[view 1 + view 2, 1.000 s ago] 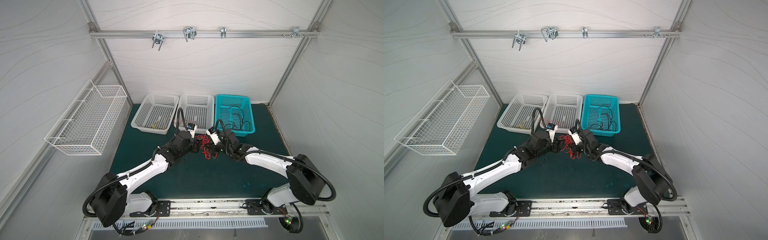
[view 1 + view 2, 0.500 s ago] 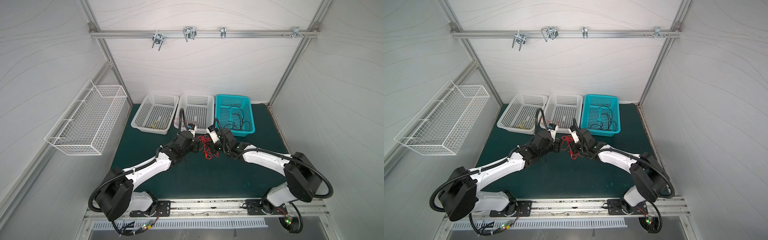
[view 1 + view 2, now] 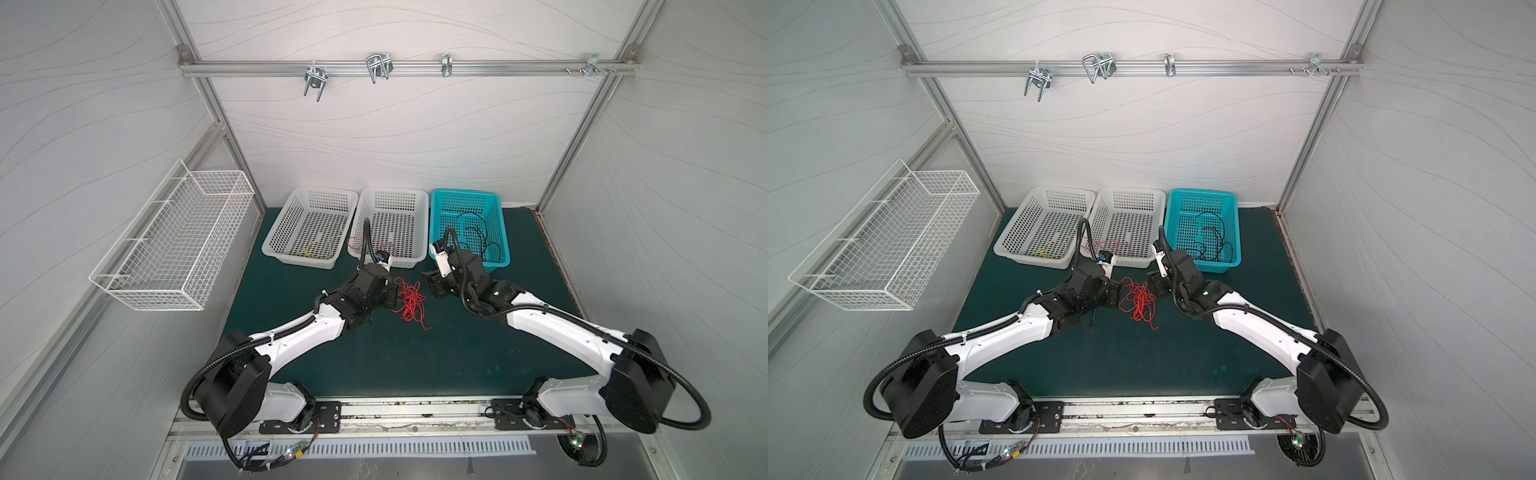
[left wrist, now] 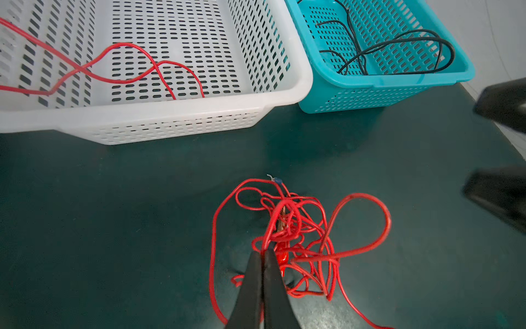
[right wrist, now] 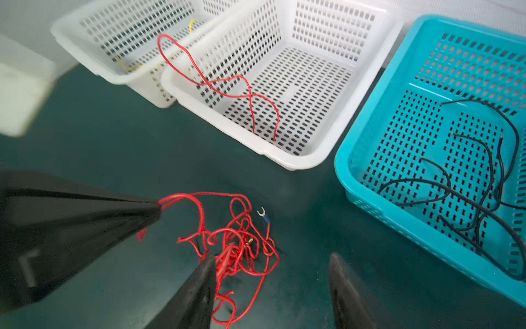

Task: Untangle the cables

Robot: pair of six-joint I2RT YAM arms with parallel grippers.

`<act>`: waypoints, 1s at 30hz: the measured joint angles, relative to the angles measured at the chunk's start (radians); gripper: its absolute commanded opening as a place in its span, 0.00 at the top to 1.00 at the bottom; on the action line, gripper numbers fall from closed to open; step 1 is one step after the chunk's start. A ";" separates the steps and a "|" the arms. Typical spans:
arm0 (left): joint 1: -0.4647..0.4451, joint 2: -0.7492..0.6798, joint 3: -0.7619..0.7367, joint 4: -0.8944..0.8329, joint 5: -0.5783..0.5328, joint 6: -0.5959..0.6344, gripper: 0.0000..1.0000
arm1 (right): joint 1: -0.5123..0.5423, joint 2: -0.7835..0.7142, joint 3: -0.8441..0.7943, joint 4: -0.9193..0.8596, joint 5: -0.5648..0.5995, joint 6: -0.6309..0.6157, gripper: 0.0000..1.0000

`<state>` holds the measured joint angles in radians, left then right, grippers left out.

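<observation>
Left wrist: knotted, looping red cables (image 4: pixel 284 203)

Three perforated plastic baskets are standing in a row at the far edge of the dark green mat (image 3: pixel 415 357), close to the back wall (image 3: pixel 395 137). These are the left white basket (image 3: pixel 326 190), the middle white basket (image 3: pixel 395 190) and the teal basket (image 3: pixel 465 192). Their rims are lying just beside each other. A wire basket (image 3: pixel 174 245), white and open on top, is hanging on the left wall (image 3: pixel 104 124), well apart from the row. Higher up, a metal rail (image 3: pixel 519 68) is running across the back wall and is carrying several metal hooks (image 3: pixel 378 68).
</observation>
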<state>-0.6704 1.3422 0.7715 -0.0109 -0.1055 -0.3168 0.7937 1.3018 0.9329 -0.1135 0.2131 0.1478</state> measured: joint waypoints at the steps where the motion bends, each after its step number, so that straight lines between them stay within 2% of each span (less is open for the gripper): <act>1: 0.000 -0.001 0.000 0.000 0.000 -0.001 1.00 | 0.000 -0.013 0.000 0.000 -0.020 0.005 0.37; 6: 0.000 -0.014 0.000 0.000 0.001 -0.002 1.00 | 0.000 -0.005 0.000 0.014 -0.146 0.060 0.38; 12: 0.000 -0.035 -0.001 0.000 0.013 -0.006 1.00 | 0.001 0.091 0.000 0.051 -0.255 0.134 0.39; 23: 0.000 -0.113 -0.002 -0.037 0.016 -0.008 1.00 | 0.001 0.182 0.000 0.071 -0.144 0.177 0.42; 26: 0.000 -0.115 -0.001 -0.055 0.016 -0.008 1.00 | 0.001 0.219 0.000 0.097 -0.145 0.178 0.51; 27: 0.000 -0.115 -0.001 -0.061 0.016 -0.008 1.00 | 0.001 0.232 0.000 0.105 -0.144 0.177 0.59; 28: 0.000 -0.115 -0.001 -0.065 0.016 -0.008 1.00 | 0.001 0.244 0.000 0.109 -0.143 0.174 0.73; 30: 0.000 -0.116 0.000 -0.073 0.016 -0.008 1.00 | 0.001 0.261 0.000 0.116 -0.138 0.172 0.92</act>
<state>-0.6704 1.2266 0.7712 -0.0841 -0.0898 -0.3248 0.7948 1.5623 0.9333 0.0021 0.0746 0.3199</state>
